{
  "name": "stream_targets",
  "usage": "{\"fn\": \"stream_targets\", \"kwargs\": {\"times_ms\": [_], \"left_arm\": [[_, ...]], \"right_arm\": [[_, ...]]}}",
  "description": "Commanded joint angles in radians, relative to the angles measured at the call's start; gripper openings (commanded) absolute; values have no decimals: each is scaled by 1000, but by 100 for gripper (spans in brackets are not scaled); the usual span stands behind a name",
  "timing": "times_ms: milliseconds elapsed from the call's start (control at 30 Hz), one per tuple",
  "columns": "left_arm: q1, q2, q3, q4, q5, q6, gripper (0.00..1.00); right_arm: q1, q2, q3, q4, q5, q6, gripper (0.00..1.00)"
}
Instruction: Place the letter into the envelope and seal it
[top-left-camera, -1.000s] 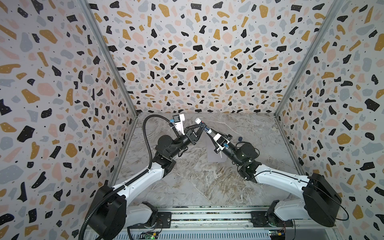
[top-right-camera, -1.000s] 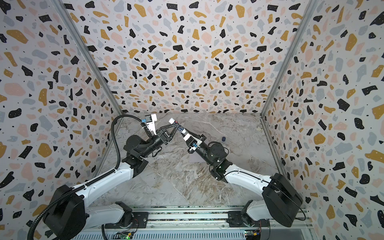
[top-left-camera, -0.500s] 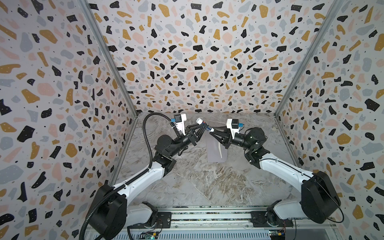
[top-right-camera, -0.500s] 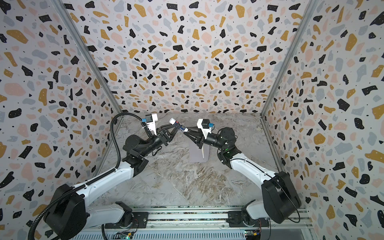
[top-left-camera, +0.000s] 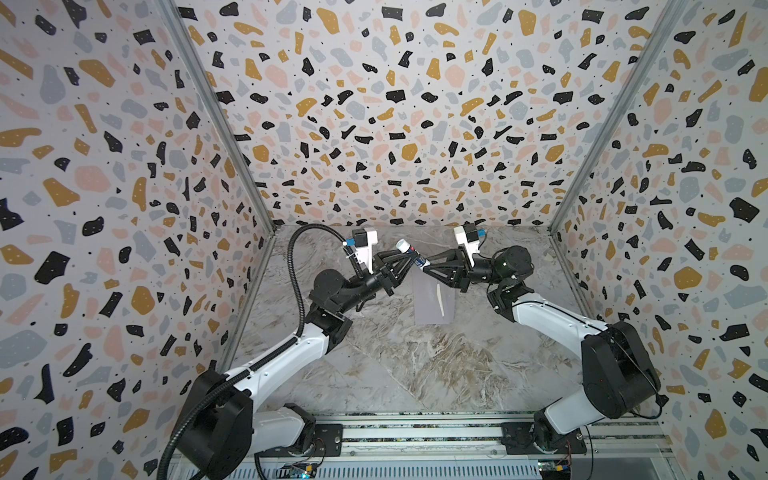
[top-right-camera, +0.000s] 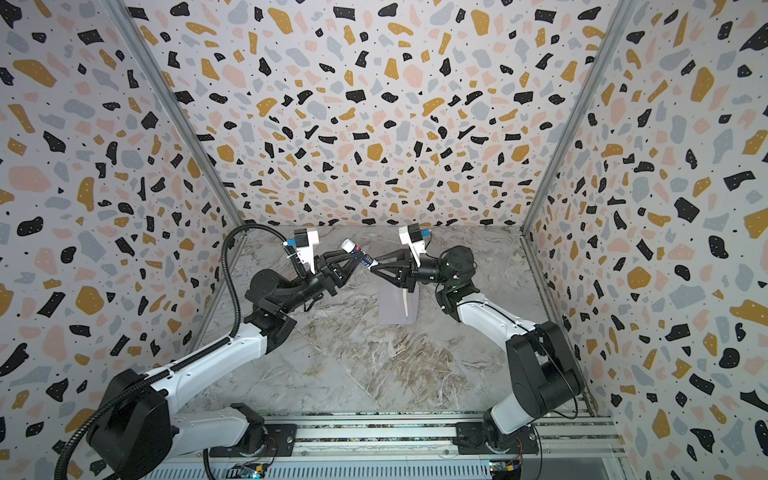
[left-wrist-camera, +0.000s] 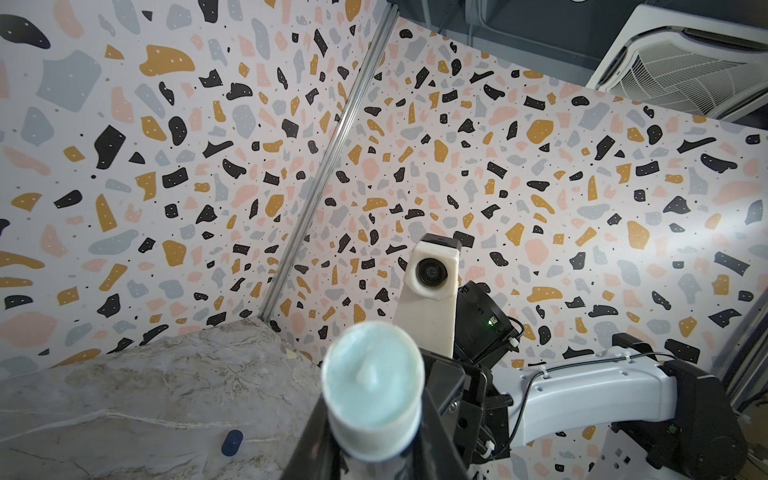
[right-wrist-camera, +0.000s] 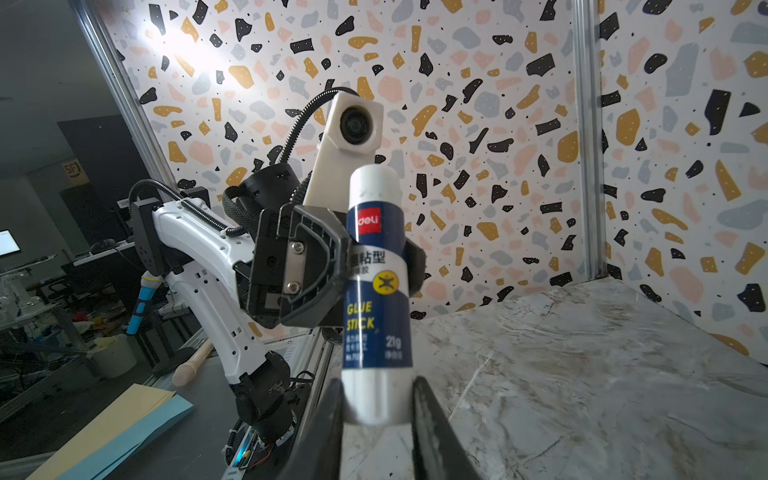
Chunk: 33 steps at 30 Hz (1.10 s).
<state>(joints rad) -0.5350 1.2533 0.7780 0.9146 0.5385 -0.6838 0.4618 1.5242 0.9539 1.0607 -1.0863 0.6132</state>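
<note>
Right arm (top-left-camera: 548, 316) swung out from across envelope (top-left-camera: 428, 307) to envelope's right. Envelope now in plain view, flat on worktop (top-left-camera: 415, 365).

Left fingers (right-wrist-camera: 307, 266) stayed clamped round uncapped glue stick (right-wrist-camera: 376, 291), above envelope's far end.

Right fingers (right-wrist-camera: 430, 432) widened and flanked stick's white base. Gripping or just let go, couldn't tell.

Envelope lay below both sets of fingers, apart and untouched. Letter not seen separately.

Read: gluing for seal under way.

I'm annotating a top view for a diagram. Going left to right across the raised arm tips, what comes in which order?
left arm's wrist camera → glue stick → right arm's wrist camera. The envelope is left out: it lies flat on the table below, overlapping the stick's sideways span.
</note>
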Motion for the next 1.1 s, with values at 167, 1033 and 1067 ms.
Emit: {"fn": "stream_targets", "kwargs": {"times_ms": [167, 1033, 1067], "left_arm": [[-10, -18, 53, -19, -48, -47, 0], [-10, -13, 60, -5, -45, -81, 0], [-11, -12, 60, -4, -44, -80, 0]], "right_arm": [[144, -282, -199, -162, 700, -698, 73], [385, -243, -234, -8, 1106, -1123, 40], [386, -240, -233, -8, 1107, -1123, 40]]}}
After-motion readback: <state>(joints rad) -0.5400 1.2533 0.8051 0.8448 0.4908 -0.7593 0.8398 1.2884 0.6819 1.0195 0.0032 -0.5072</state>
